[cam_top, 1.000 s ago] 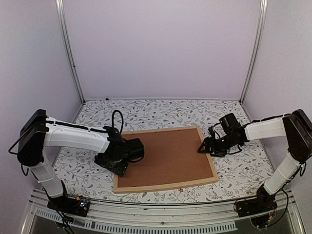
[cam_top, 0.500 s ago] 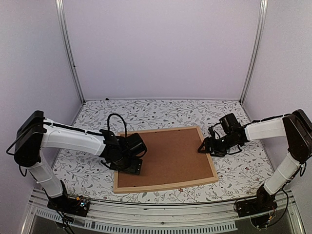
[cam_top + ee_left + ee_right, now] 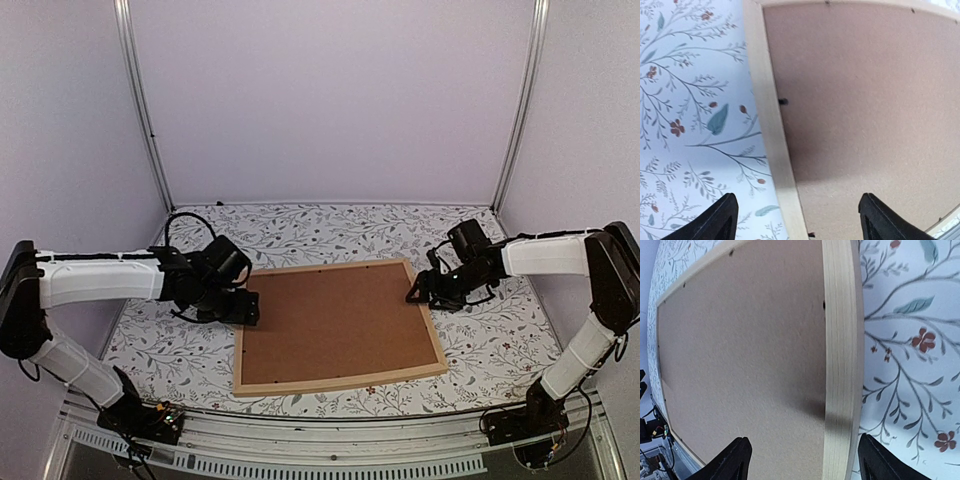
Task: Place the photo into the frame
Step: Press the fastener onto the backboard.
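Observation:
The frame (image 3: 340,382) of light wood lies flat on the table with a brown backing board (image 3: 335,320) filling it. The photo is hidden. My left gripper (image 3: 243,308) hangs over the frame's left strip (image 3: 767,125), open, one fingertip over the tablecloth and the other over the board (image 3: 865,100). My right gripper (image 3: 414,296) stands open astride the right strip (image 3: 840,340), with the board (image 3: 750,350) under its left fingertip. The midpoints sit at the left gripper (image 3: 797,222) and the right gripper (image 3: 805,462). Neither gripper holds anything.
A white tablecloth (image 3: 330,235) with a leaf and flower print covers the table. Pale walls and two metal posts (image 3: 145,110) close the back. Small black tabs (image 3: 783,101) sit along the inner edge of the frame. A metal rail (image 3: 330,440) runs along the near edge.
My left arm has drawn back to the left, from over the board's lower left part to the frame's left edge. The right gripper has shifted slightly toward the back.

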Controlling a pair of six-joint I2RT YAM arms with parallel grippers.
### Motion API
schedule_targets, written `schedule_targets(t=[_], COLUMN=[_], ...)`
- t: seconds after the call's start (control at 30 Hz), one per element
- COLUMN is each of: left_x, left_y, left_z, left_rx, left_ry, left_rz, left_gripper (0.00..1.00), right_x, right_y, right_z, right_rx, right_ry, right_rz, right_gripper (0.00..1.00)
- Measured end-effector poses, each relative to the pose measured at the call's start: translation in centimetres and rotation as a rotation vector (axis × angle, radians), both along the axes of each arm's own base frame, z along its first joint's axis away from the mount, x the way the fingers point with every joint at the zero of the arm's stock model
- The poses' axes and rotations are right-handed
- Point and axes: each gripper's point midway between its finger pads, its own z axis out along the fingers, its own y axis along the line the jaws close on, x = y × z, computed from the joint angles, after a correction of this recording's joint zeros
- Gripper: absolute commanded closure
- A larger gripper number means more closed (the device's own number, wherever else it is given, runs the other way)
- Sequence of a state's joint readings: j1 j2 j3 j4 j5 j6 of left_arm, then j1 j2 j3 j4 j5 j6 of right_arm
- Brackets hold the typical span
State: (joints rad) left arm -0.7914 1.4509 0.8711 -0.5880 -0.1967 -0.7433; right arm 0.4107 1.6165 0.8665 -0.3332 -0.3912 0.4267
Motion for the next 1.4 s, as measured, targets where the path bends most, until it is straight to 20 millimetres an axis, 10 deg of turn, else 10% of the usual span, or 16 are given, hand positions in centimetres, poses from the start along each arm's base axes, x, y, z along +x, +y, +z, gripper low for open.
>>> schedule_targets(t=[0.33, 0.57, 0.83, 1.4], left_x=[2.4, 2.4, 2.5, 2.9], left_y=[4.8, 2.4, 0.5, -0.8], left_z=[-1.3, -3.8, -4.1, -4.5], left_rx=[-0.068, -0.172, -0.27, -0.31], left_ry=[0.004, 0.064, 0.058, 0.043], left_rz=[0.054, -0.02, -0.071, -0.104], left_gripper=[0.15, 0.16, 0.18, 0.19], right_x=[7.4, 10.8, 9.7, 8.8], right_y=[-1.5, -3.6, -4.7, -3.7], right_z=[6.5, 4.3, 0.5, -0.9], right_rx=[-0.182, -0.4, -0.51, -0.544], right_ry=[-0.166, -0.129, -0.018, 0.009], right_rz=[-0.058, -0.088, -0.048, 0.002], right_gripper=[0.23, 0.27, 0.28, 0.29])
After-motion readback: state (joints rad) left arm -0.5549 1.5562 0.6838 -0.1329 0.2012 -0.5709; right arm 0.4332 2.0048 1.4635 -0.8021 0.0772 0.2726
